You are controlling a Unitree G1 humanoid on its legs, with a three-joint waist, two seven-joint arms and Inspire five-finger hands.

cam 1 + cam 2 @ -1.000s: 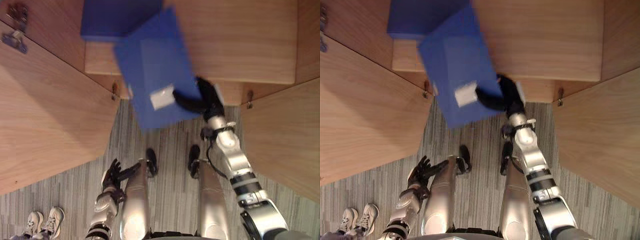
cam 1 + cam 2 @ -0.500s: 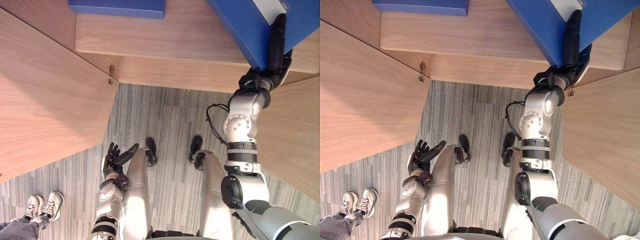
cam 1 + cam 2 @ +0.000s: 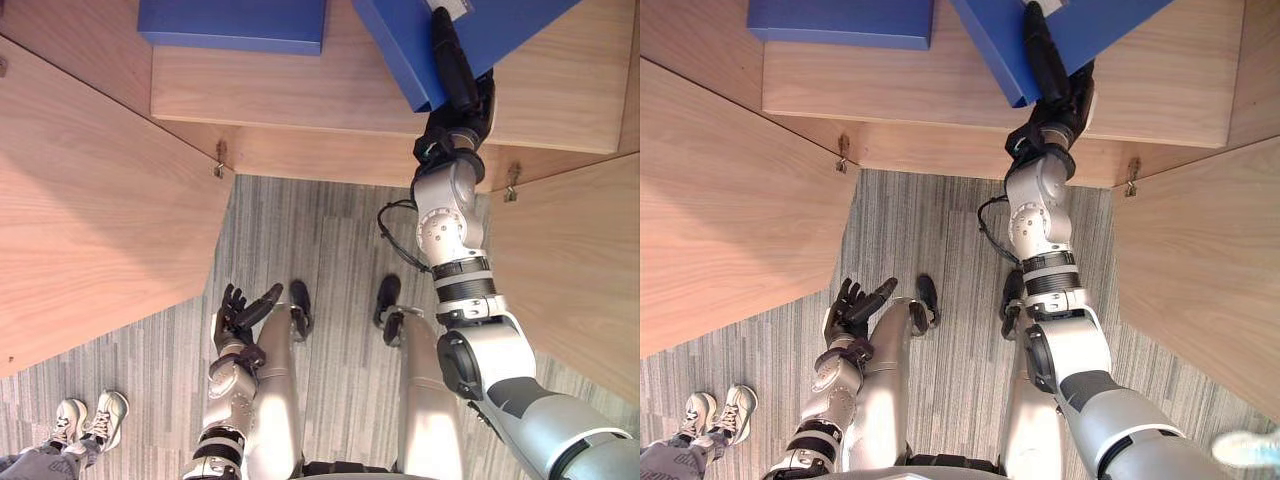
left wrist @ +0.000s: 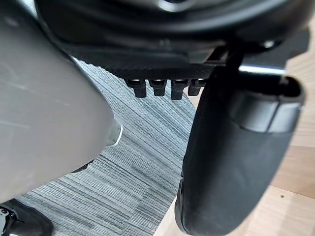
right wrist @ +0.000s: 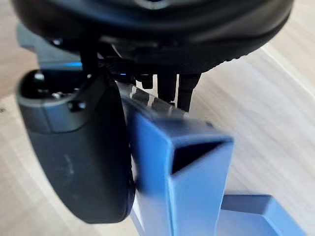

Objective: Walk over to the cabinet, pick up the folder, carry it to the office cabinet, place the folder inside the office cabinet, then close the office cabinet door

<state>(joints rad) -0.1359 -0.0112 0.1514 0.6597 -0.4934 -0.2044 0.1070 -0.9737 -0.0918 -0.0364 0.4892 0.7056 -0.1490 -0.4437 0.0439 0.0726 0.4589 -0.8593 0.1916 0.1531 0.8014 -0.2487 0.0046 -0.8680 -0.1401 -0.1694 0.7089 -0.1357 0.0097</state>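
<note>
Folder (image 3: 400, 42) sits at one o'clock over the cabinet shelf (image 3: 300, 90), clamped between thumb and fingers of your right hand (image 3: 458, 102). Its white label (image 3: 450, 5) is unreadable. A second blue folder (image 3: 235, 22) lies at eleven o'clock. Your left hand (image 3: 238, 315) hangs slack-fingered at seven, and a person's shoes (image 3: 85, 420) stand at eight.

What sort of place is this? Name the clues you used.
Probably an office: a wooden cabinet standing open, a blue folder pinched in the right hand at its shelf, another blue folder lying there, and grey striped carpet.
</note>
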